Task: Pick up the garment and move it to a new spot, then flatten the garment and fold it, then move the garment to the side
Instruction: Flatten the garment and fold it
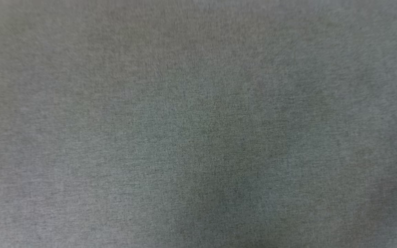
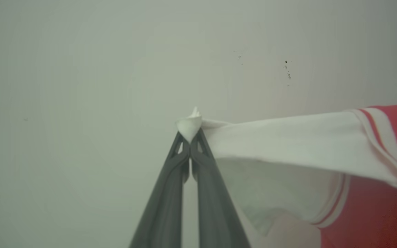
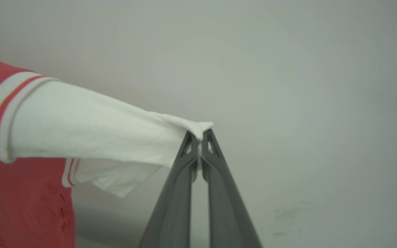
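While fingers (image 2: 164, 199) pinch sleeve edges of the garment (image 2: 288, 137), open pale surface (image 2: 81, 69) around.

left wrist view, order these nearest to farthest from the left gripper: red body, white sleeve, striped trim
1. white sleeve, pinched at its tip in the shut left gripper, running right.
2. striped trim, further right, at the sleeve's other end.
3. red body, far right, beyond the trim.

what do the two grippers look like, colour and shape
The left gripper and right gripper look alike: each has two long, matte dark grey fingers, broad at the base and tapering to narrow tips. Near each tip is a small triangular cut-out. No cables or markings are visible on them.
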Robot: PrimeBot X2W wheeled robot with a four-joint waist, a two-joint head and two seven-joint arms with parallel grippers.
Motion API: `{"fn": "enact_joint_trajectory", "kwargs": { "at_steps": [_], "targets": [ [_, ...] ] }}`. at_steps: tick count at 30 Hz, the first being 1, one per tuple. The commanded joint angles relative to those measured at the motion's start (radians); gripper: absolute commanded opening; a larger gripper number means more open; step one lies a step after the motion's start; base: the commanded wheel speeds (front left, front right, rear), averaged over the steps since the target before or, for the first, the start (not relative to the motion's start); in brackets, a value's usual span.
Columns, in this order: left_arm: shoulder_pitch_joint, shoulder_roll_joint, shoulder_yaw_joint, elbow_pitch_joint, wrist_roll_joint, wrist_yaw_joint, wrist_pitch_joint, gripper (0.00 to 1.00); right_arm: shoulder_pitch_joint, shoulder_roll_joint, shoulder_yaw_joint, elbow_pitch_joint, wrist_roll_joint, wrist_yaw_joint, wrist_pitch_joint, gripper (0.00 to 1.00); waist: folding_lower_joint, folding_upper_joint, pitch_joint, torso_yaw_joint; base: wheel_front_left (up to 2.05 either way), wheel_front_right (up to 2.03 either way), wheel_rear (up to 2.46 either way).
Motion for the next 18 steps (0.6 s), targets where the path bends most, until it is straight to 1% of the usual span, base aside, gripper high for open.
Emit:
{"fn": "enact_joint_trajectory", "kwargs": {
  "at_steps": [1,5,9,12,15,18],
  "targets": [
    [-0.028,-0.019,-0.008,0.03,0.009,-0.002,-0.024,0.0,-0.019,0.013,-0.009,0.031,-0.019,-0.001,-0.025,0.0,-0.0003,-0.0001,0.046,0.001,0.0,0.0,0.0],
    [-0.101,-0.07,-0.036,0.132,0.026,-0.01,-0.09,0.0,-0.07,0.062,-0.02,0.123,-0.063,-0.001,-0.106,0.0,-0.0003,-0.0001,0.103,0.012,0.0,0.0,0.0],
    [-0.085,-0.11,-0.067,0.206,0.028,-0.017,-0.146,0.0,-0.064,0.106,-0.019,0.2,-0.094,-0.001,-0.174,0.0,-0.0003,-0.0001,0.128,0.028,0.0,0.0,0.0],
    [-0.024,-0.138,-0.088,0.252,0.021,-0.022,-0.186,0.0,-0.021,0.122,0.004,0.244,-0.097,-0.001,-0.192,0.0,-0.0003,-0.0001,0.129,0.042,0.0,0.0,0.0],
    [0.062,-0.165,-0.113,0.288,0.018,-0.024,-0.229,0.0,0.044,0.114,0.032,0.272,-0.091,-0.001,-0.198,0.0,-0.0003,-0.0001,0.107,0.057,0.0,0.0,0.0],
    [0.17,-0.176,-0.132,0.31,0.014,-0.026,-0.267,0.0,0.136,0.102,0.062,0.288,-0.072,-0.001,-0.186,0.0,-0.0003,-0.0001,0.069,0.068,0.0,0.0,0.0]
  ]
}}
